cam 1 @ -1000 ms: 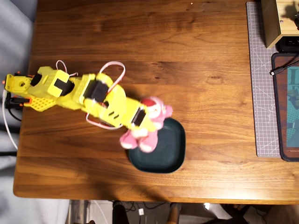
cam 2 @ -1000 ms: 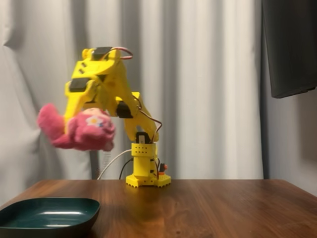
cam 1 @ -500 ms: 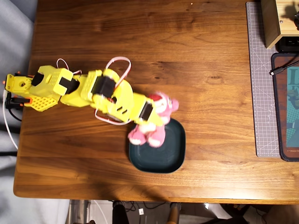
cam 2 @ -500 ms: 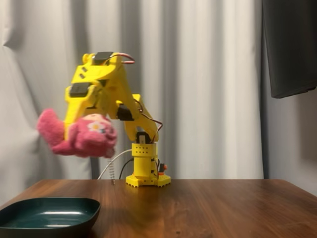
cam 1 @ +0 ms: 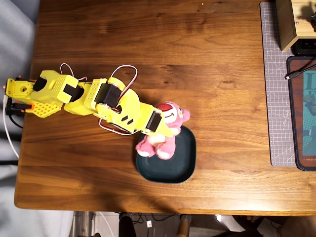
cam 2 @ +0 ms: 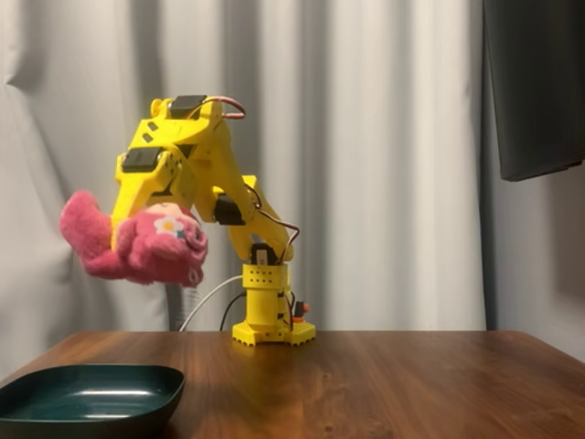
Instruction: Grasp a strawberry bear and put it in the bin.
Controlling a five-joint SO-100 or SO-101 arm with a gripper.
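Note:
The pink strawberry bear (cam 1: 165, 129) hangs in my yellow gripper (cam 1: 159, 127), held high above the table. In the fixed view the bear (cam 2: 137, 242) is well above the dark teal bin (cam 2: 87, 395), head to the right, gripped around its body by my gripper (cam 2: 137, 215). In the overhead view the bear overlaps the upper left part of the bin (cam 1: 180, 165). The fingertips are hidden by the plush.
The arm's base (cam 2: 271, 315) stands at the far end of the wooden table. A grey cutting mat (cam 1: 276, 89), a light wooden box (cam 1: 291, 22) and a dark mat with a cable (cam 1: 302, 113) lie at the right edge in the overhead view.

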